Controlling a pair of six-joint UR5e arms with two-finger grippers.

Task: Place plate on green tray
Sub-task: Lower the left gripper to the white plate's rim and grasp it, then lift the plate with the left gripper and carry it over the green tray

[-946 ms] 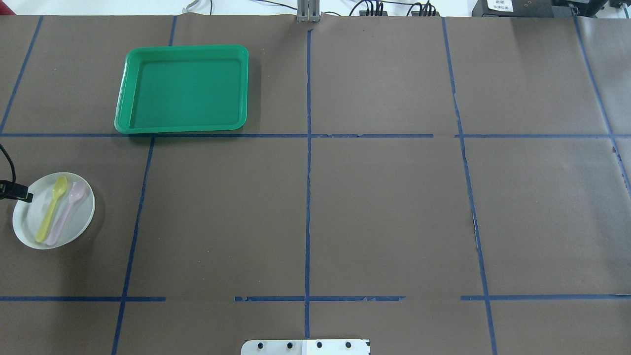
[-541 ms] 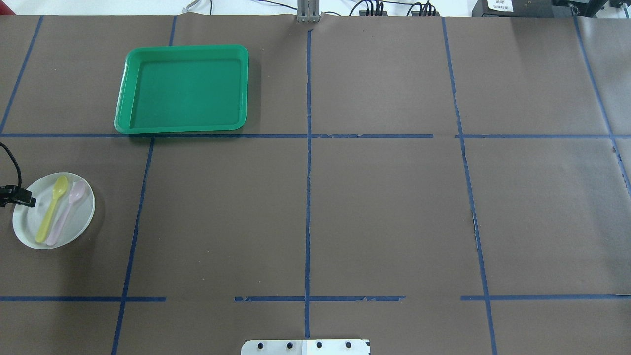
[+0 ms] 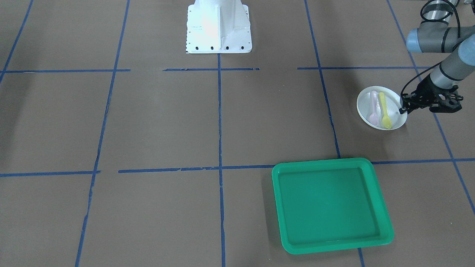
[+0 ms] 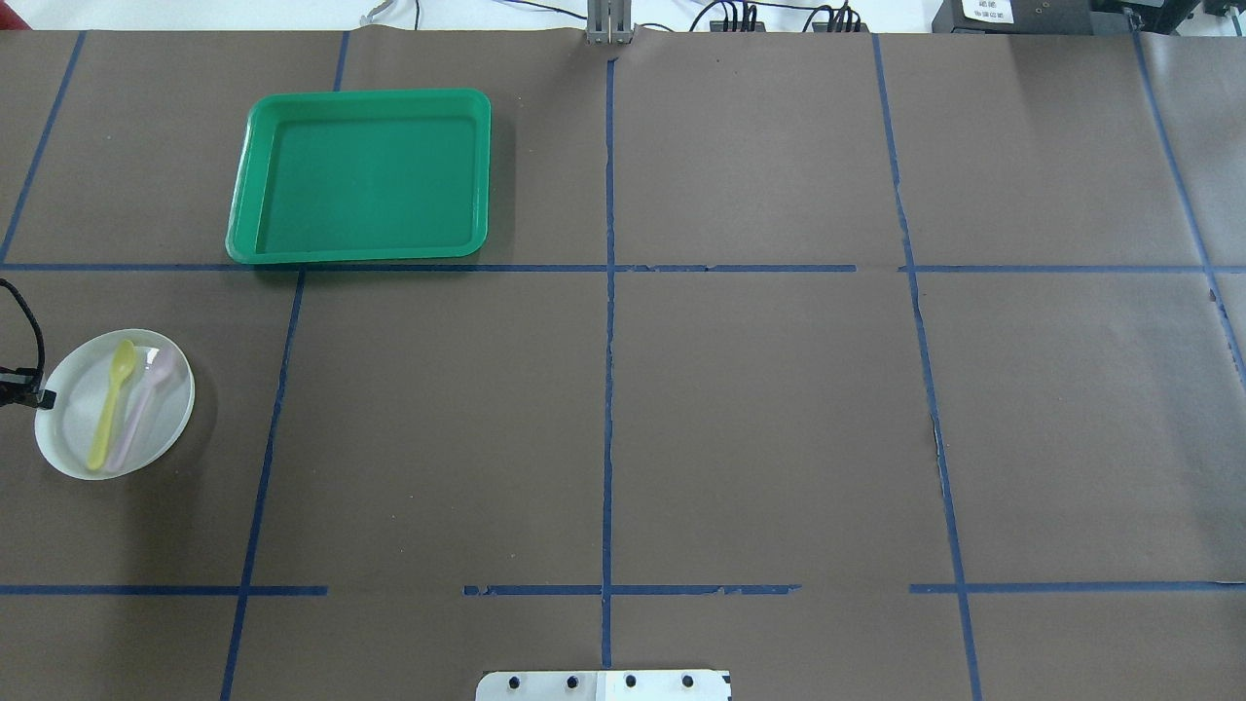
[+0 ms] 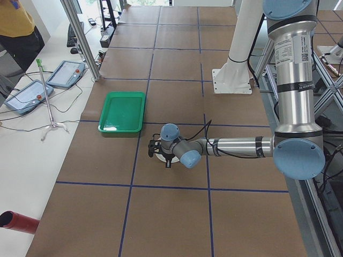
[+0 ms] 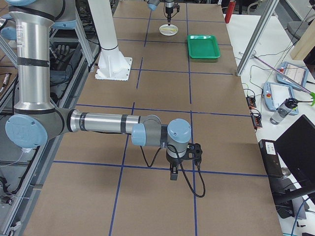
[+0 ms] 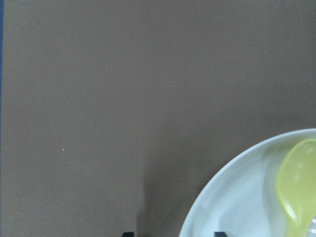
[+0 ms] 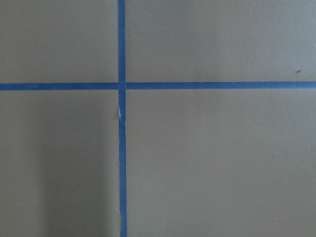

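Observation:
The white plate (image 4: 73,428) carries a yellow spoon (image 4: 109,404) and a pink spoon (image 4: 144,409) at the table's left side. It looks slightly raised and tilted, with a shadow at its right. My left gripper (image 4: 41,397) is shut on the plate's left rim; in the front-facing view the gripper (image 3: 401,108) is at the plate's (image 3: 364,105) right edge. The left wrist view shows the plate's rim (image 7: 237,197) between the fingertips. The green tray (image 4: 360,175) lies empty at the far left, apart from the plate. My right gripper (image 6: 173,176) shows only in the exterior right view, so I cannot tell whether it is open or shut.
Brown paper with blue tape lines (image 4: 608,292) covers the table. The robot's white base (image 3: 218,27) stands at the near middle edge. My right arm hangs high over a tape crossing (image 8: 121,86) far from the plate. Operator gear lies beyond the tray's end (image 5: 32,88).
The plate has shifted a little toward the tray and to the right, and now looks lifted and tilted. My left gripper has drawn back slightly to the left at the rim.

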